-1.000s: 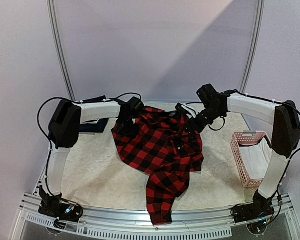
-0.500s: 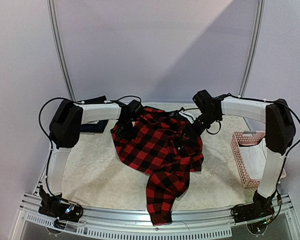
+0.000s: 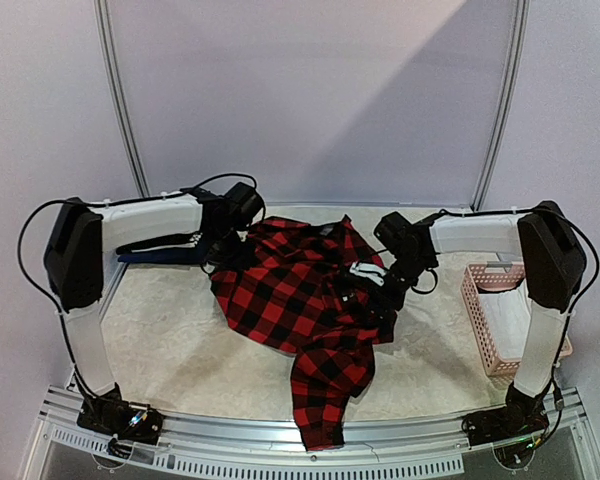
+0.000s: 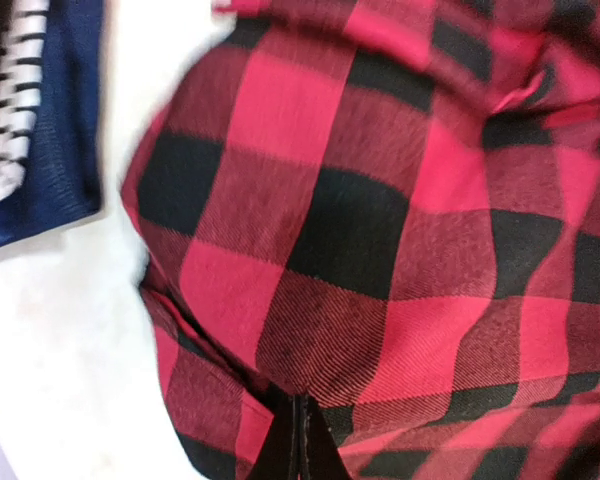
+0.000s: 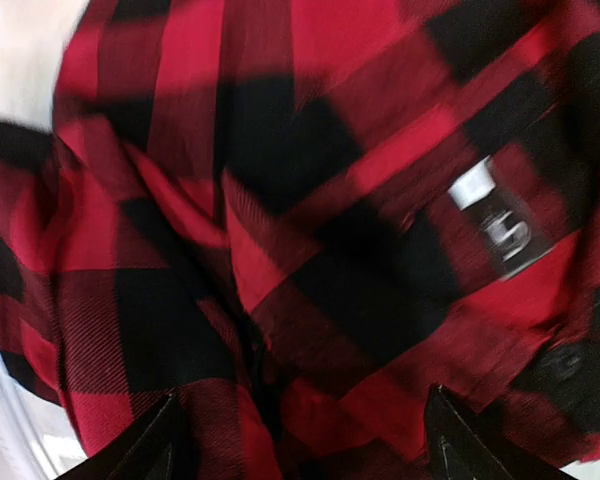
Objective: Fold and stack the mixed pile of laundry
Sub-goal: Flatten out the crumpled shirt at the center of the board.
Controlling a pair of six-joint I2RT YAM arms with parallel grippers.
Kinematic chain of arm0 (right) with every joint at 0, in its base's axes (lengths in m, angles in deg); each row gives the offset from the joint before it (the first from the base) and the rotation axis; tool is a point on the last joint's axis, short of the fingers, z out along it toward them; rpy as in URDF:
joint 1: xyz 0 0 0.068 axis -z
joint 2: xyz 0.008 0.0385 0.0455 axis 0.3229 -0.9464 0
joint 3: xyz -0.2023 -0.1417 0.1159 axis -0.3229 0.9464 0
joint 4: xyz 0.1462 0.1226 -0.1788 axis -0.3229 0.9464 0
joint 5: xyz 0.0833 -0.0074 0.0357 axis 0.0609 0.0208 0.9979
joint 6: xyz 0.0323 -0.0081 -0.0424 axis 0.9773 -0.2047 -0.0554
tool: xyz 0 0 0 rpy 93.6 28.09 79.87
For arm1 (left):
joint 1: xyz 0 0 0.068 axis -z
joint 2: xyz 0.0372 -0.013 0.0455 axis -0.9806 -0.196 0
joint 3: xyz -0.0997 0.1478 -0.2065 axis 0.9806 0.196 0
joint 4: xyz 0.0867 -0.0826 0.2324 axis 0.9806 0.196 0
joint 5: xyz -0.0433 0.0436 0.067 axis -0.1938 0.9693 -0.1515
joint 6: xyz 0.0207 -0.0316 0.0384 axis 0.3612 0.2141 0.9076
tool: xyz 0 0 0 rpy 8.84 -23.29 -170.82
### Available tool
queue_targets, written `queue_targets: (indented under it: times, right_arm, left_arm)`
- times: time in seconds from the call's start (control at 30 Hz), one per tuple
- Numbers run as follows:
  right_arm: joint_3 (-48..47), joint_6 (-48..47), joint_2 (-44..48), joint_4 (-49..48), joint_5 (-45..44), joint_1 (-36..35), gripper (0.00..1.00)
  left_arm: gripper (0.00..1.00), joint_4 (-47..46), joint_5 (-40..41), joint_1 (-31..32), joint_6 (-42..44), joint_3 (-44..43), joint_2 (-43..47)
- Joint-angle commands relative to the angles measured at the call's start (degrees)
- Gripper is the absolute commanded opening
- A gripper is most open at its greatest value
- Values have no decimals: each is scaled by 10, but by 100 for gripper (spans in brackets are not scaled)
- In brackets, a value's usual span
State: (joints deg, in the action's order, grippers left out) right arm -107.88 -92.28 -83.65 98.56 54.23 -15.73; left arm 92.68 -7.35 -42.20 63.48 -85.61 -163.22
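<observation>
One plaid shirt lies crumpled mid-counter, my left end effector pinched shut on what seems its far-left edge, my right end effector gaping above its right side, so I should grip there, then spread evenly.

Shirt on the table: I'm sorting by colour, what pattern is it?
Red-and-black plaid shirt, clearest in the left wrist view.

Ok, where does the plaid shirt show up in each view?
Top external: shirt spread mid-table, one sleeve trailing to the near edge.
Left wrist: shirt fills the centre and right of the frame.
Right wrist: shirt fills nearly the whole frame.
Shared landmark: the pale table, seen lower left in the left wrist view and in the top-left corner of the right wrist view.
</observation>
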Motion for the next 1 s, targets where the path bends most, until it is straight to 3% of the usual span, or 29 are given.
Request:
queue_targets:
  times: [0.0, 0.07, 0.1, 0.13, 0.2, 0.3, 0.4, 0.63, 0.97]
  right_arm:
    - [26, -59, 11, -20, -60, -16, 81]
    - [31, -62, 6, -30, -80, -16, 72]
    - [33, -67, 4, -31, -86, -16, 59]
    - [33, -73, 3, -31, -92, -16, 39]
    - [34, -77, 1, -28, -92, -16, 20]
    - [29, -80, -2, -16, -81, -16, 1]
    - [26, -79, -4, -2, -82, -16, 0]
    - [43, -71, 21, 11, -83, -14, 0]
    - [39, -60, 12, 12, -67, -14, 0]
  left_arm:
    - [0, 19, 15, 6, -23, 61, 76]
    - [0, 21, 17, 6, -33, 92, 105]
    - [0, 20, 17, 6, -36, 108, 120]
    - [0, 16, 16, 6, -39, 122, 135]
    - [0, 0, 19, 6, -39, 150, 155]
    - [14, -14, 22, 6, -43, 172, 159]
    - [22, -17, 17, 8, -58, 179, 147]
    - [32, -37, -10, 21, -85, 200, 120]
    - [31, -10, -9, 36, -81, 174, 35]
